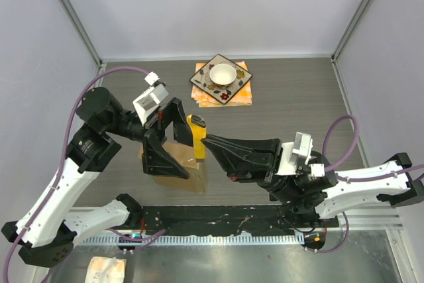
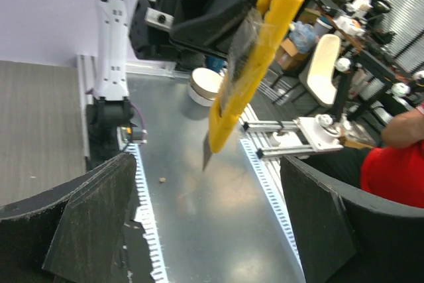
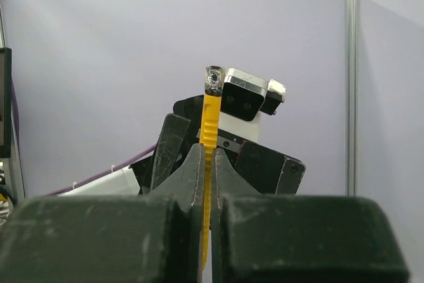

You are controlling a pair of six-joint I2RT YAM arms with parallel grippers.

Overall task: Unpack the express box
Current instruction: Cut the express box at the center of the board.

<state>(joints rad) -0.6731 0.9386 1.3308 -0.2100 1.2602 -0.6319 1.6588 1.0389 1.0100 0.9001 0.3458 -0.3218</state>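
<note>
Express box (image 1: 197,178) lies flat on the tabletop (image 1: 298,104) near its front edge, directly under both end effectors. The right end effector (image 1: 208,142) is clenched on an upright yellow utility knife (image 1: 197,134). The left end effector (image 1: 177,149) is spread wide beside the knife, grasping nothing.
</note>
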